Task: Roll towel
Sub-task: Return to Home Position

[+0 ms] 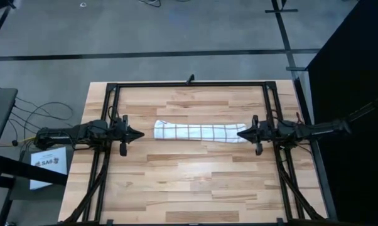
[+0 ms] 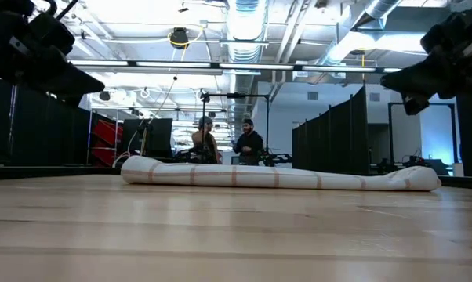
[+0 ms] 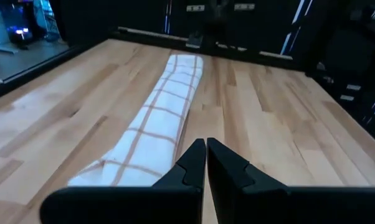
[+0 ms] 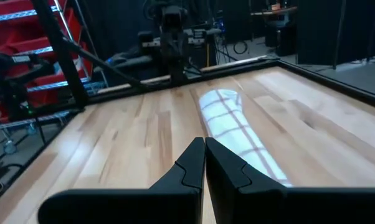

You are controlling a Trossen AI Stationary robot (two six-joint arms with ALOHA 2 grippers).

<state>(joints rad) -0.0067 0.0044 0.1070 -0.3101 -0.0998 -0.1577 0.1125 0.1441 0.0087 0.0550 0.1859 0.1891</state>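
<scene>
A pale wooden bench (image 1: 195,182) of butt-jointed planks is seen from above, ringed by a black metal frame (image 1: 189,83) and standing on a grey floor crossed by dark lines. The towel (image 1: 201,132) is laid near the middle of the bench as a long, narrow roll, running lengthwise between the two arms, its white cloth marked with a thin grid check. The left pincer (image 1: 140,134) is held just off one end of the roll, and the right pincer (image 1: 240,133) is held at the other end; both are aimed inward along the roll. In the left wrist view the left pincer (image 3: 205,142) is shown with its fingers pressed together and nothing between them, the towel (image 3: 169,118) stretching away beyond the tips. The same is shown in the right wrist view: the right pincer (image 4: 204,140) is closed and empty, with the towel (image 4: 237,134) lying ahead of it on the planks. At bench height the towel (image 2: 275,177) is seen resting flat on the wood, while dark arm parts are seen high in both upper corners, clear of the surface. Behind the bench, a large hall with ceiling ducts, strip lights and black partitions is visible, and two people (image 2: 228,142) are seen standing far back. A red metal structure (image 4: 25,37) is visible in the right wrist view, and a printed sheet (image 1: 48,164) lies beside the bench.
</scene>
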